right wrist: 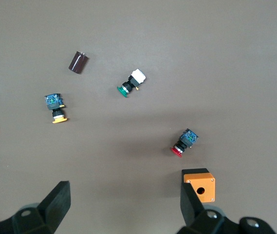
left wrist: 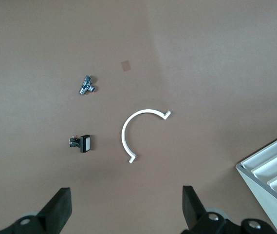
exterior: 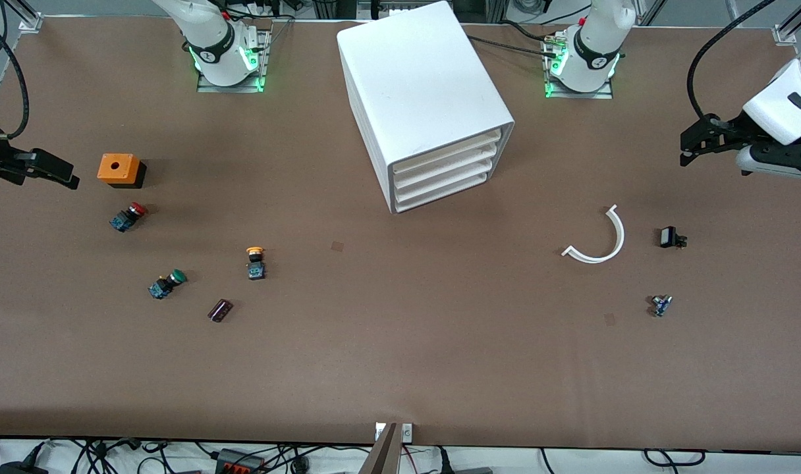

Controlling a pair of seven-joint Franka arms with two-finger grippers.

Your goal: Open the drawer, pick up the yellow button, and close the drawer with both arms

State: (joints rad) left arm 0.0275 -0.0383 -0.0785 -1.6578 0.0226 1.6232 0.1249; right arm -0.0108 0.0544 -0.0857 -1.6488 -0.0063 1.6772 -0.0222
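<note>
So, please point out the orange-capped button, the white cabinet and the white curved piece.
button (exterior: 255, 251): front view, its orange cap.
cabinet (exterior: 420, 79): front view, its top face.
curved piece (left wrist: 124, 135): left wrist view, middle of its arc.

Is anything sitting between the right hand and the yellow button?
Nothing visible blocks it. The right hand hangs open near the orange box; the yellow button lies on bare table, apart from the red button and green button.

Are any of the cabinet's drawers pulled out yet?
No, all shut: the four drawer fronts sit flush in the cabinet; none sticks out.
</note>
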